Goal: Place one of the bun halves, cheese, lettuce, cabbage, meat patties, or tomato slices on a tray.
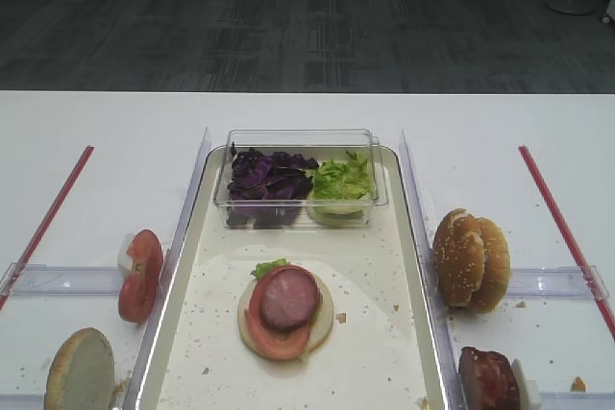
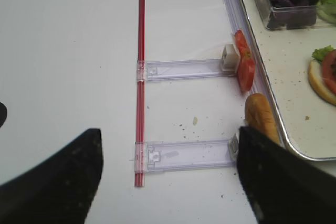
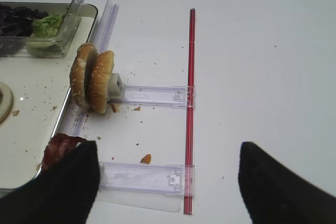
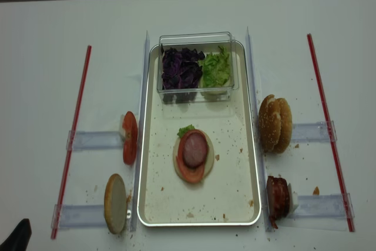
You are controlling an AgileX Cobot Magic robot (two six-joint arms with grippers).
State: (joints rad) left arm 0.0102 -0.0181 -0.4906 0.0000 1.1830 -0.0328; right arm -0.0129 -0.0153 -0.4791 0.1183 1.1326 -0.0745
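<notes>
One tray (image 4: 252,145) is seen, with one clear plastic box (image 4: 197,39) set at its far end. One heap of cabbage (image 4: 180,69) and one heap of lettuce (image 4: 216,70) are counted inside the box.

Four bun halves are counted:
- two sesame bun halves (image 3: 93,80) standing on edge together, ahead and to the left of the right gripper (image 3: 168,182);
- one flat half (image 2: 261,116) on edge just ahead of the left gripper (image 2: 168,174), at its right finger;
- one half (image 4: 176,166) under the stack on the tray.

Meat patties are found in two places: one (image 4: 194,148) on the stack, and an upright group (image 4: 277,197) whose number cannot be told. Tomato slices (image 4: 130,137) stand upright in one group, and one more slice (image 4: 189,171) is seen in the stack. Two red strips (image 4: 73,139) are counted.
</notes>
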